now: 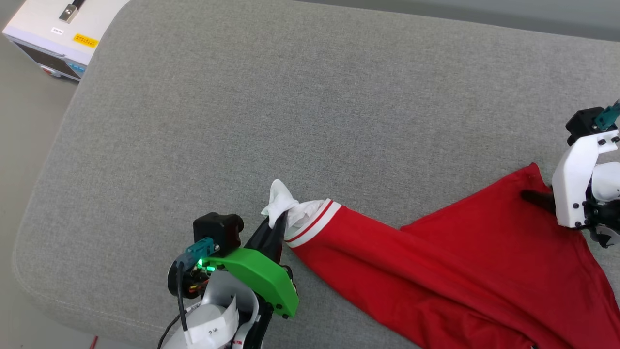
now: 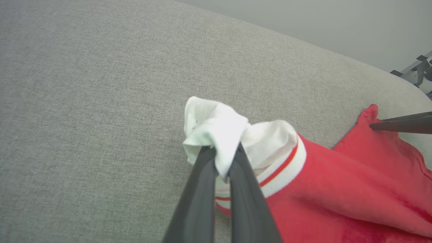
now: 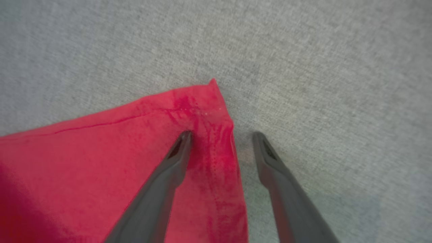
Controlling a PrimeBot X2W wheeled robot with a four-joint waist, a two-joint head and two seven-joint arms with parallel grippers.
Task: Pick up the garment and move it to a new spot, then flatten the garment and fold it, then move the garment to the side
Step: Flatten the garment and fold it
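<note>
The garment (image 1: 460,261), bright red with a white sleeve end and red-and-white striped trim, lies on the grey cushion (image 1: 290,106), stretching from centre to lower right. My left gripper (image 1: 277,224) is shut on the white sleeve end (image 2: 216,131), which bunches above its fingertips. My right gripper (image 3: 221,135) is open at the garment's far red corner (image 3: 209,98). Its left finger lies over the red cloth, its right finger over bare cushion, and the hem edge runs between them. The left wrist view shows one right finger (image 2: 401,124) over that corner.
A white box (image 1: 58,34) with a yellow label stands on the floor beyond the cushion's far left corner. The cushion's left edge and rounded front corner are near my left arm. Bare grey cushion spreads behind the garment.
</note>
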